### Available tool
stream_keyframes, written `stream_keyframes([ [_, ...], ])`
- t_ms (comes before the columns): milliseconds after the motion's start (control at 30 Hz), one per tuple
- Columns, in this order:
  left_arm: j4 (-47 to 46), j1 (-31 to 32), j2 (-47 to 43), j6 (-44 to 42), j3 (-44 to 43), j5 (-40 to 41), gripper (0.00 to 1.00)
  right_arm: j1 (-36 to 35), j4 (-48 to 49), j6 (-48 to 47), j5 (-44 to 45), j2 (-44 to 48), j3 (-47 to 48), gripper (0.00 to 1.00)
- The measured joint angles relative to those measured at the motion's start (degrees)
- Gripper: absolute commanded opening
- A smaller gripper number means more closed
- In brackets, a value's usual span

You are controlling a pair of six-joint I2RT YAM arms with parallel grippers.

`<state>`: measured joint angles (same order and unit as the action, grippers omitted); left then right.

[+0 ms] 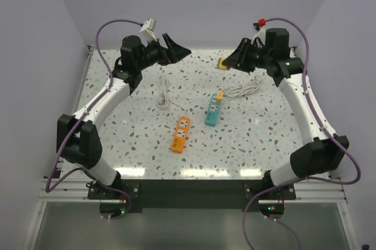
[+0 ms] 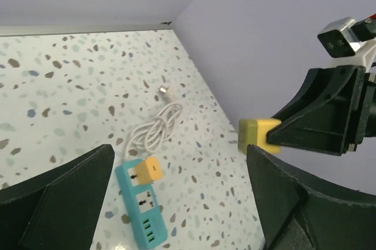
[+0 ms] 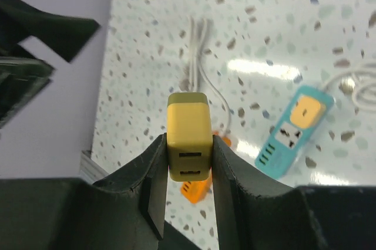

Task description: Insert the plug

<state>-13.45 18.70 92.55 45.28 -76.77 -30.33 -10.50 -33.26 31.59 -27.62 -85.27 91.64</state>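
My right gripper (image 1: 230,63) is shut on the small yellow-tan plug (image 1: 222,63) and holds it in the air over the far right of the table. In the right wrist view the plug (image 3: 188,135) sits squeezed between both fingers, USB ports toward the camera. In the left wrist view the plug (image 2: 258,135) shows its two prongs pointing left. My left gripper (image 1: 178,51) is open and empty, raised at the far left, facing the right gripper. A teal power strip (image 1: 212,111) lies mid-table with a yellow-orange adapter (image 1: 218,94) seated in its far socket.
An orange power strip (image 1: 181,134) lies left of the teal one. A white cable (image 1: 163,94) lies at the left and a coiled white cable (image 1: 244,88) at the right, near the teal strip's far end. Walls close the table's back and sides.
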Motion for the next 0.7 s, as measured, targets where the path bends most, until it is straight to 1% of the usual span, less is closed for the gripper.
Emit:
stream_keyframes([
  [33,2.5,0.1,-0.2,-2.1,-0.8,0.8,1.0,-0.5,-2.4,-0.5,1.3,-0.8,0.0,0.0],
  [167,12.5,0.2,-0.3,-11.0,-2.5,4.0,1.0,-5.9,-12.6,-1.9,9.0,-6.3,0.0,0.0],
  [300,19.5,0.2,-0.3,-16.2,-2.5,5.5,1.0,-9.5,-20.3,-2.1,14.4,-10.8,0.0,0.0],
  [433,23.1,0.2,-0.3,-19.5,-2.5,5.6,1.0,-10.5,-23.3,-1.6,17.3,-11.9,-0.7,0.0],
  [700,25.2,0.2,-0.3,-21.9,-2.5,4.5,1.0,-11.4,-23.8,0.9,21.0,-13.2,-2.0,0.0],
])
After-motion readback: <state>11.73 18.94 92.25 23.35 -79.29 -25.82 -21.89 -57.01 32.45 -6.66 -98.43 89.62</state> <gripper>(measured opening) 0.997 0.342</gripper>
